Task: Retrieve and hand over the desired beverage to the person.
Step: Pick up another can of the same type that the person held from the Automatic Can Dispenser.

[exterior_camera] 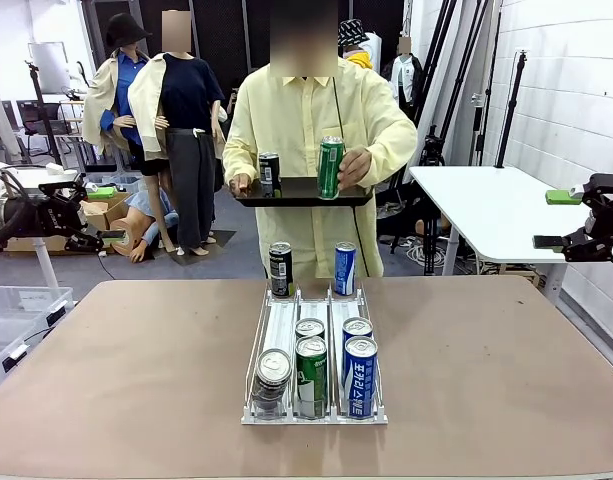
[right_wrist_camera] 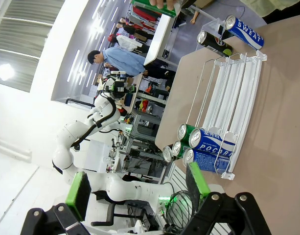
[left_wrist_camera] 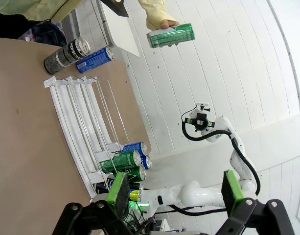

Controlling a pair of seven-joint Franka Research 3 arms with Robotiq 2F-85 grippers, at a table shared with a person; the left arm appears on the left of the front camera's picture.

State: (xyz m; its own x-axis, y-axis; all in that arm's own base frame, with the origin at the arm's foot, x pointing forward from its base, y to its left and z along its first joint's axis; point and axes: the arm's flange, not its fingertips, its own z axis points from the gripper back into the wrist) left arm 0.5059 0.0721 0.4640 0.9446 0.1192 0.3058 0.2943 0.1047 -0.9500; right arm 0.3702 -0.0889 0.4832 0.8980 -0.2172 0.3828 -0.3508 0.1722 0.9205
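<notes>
Brown table (exterior_camera: 506,360), wire rack (exterior_camera: 283,325) holding cans (exterior_camera: 311,375)

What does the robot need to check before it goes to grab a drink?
1. Left gripper fingers open, nothing in them: ok.
2. Right gripper fingers open, nothing in them: ok.
3. Drinks waiting at the near end of the rack: ok, a front green can, a blue can and a dark can.
4. Which drink the person wants: cannot tell.
5. Person's hands free to take a drink: not ok, one hand holds a raised green can, the other carries the tray.
</notes>
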